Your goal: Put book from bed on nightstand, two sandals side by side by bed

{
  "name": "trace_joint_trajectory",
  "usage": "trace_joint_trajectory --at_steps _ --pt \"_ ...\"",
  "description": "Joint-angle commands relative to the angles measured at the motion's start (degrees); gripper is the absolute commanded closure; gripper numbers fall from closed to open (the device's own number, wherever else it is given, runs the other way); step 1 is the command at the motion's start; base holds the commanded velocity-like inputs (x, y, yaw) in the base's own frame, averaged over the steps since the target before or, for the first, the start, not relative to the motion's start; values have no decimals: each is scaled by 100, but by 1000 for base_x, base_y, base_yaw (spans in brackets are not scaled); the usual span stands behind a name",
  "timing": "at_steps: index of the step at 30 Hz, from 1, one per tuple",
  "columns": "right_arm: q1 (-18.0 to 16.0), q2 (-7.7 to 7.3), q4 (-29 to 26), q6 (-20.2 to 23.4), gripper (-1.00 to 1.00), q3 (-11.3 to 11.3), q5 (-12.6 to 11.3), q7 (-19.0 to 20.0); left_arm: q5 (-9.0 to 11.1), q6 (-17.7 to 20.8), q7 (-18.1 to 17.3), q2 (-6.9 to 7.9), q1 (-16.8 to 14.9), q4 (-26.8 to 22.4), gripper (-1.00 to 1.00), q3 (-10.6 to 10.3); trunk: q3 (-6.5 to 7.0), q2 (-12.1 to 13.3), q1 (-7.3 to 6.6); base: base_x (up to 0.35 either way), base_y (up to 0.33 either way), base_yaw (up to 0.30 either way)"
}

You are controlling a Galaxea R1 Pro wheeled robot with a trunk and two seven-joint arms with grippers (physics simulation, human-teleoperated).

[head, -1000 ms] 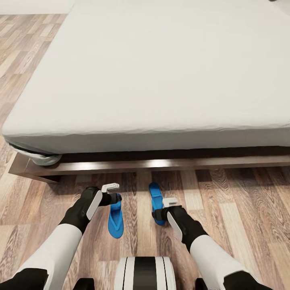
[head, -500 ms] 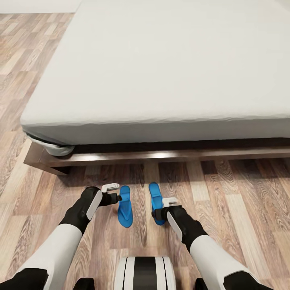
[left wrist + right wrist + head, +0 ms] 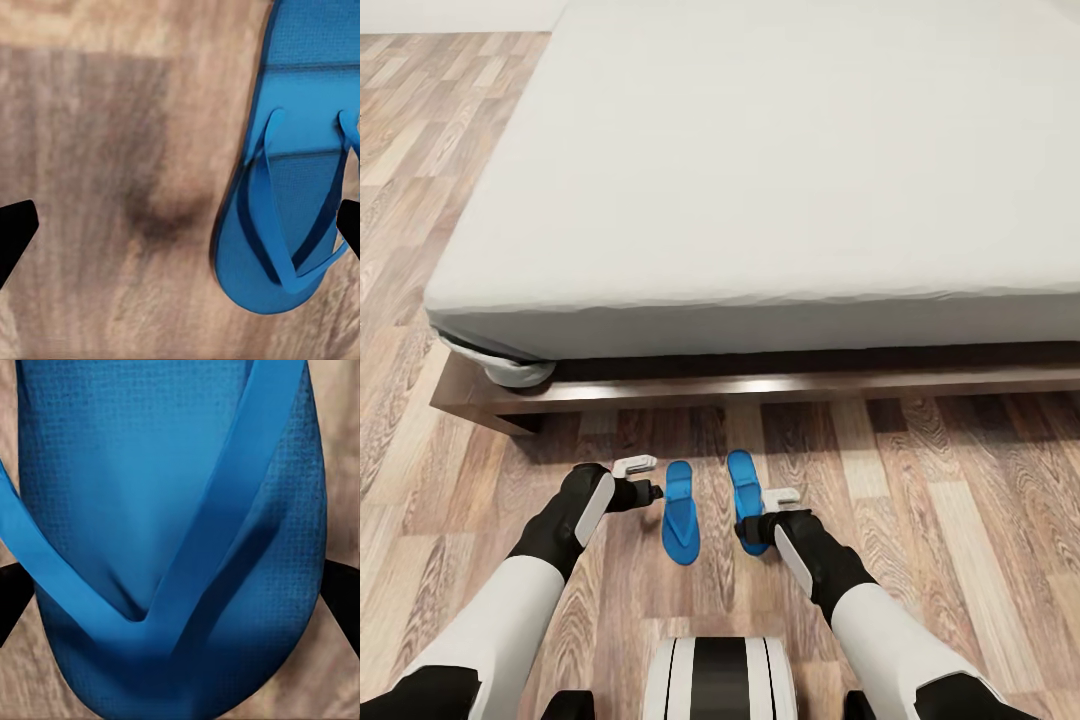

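Note:
Two bright blue sandals lie by the long side of the bed (image 3: 760,180), toes away from it. The left sandal (image 3: 680,512) rests flat on the floor. My left gripper (image 3: 643,478) hovers open just beside it; in the left wrist view that sandal (image 3: 289,195) lies toward one finger, with bare floor under the left gripper (image 3: 180,225). My right gripper (image 3: 765,512) is shut across the near end of the right sandal (image 3: 744,490). The right wrist view has this sandal (image 3: 112,472) spanning the gap of the right gripper (image 3: 178,592). The book and nightstand are out of view.
The bed's dark wooden frame (image 3: 780,385) runs along the floor just beyond the sandals, with its corner (image 3: 470,400) at left. Pale wood-plank floor (image 3: 960,500) spreads open in front and to the left of the bed.
The camera has shifted, so the bed and floor slid right in the picture. The left sandal went with the floor, out from under my left gripper. The right sandal stayed with my right gripper, closing the gap.

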Motion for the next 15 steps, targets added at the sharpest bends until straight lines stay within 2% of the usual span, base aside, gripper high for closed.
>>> trace_joint_trajectory --at_steps 1,9,15 --pt "-1 0 -8 24 100 7 -54 -12 62 21 54 2 -1 -6 -100 -14 -3 -1 -1 0 241 0" --pt "-1 0 -8 24 100 11 -54 6 73 22 60 2 -1 -6 -100 -14 -3 -1 -1 0 151 0" --pt "-1 0 4 24 100 21 -57 -2 73 25 62 0 -1 -13 -100 -14 -3 -1 -1 0 16 0"
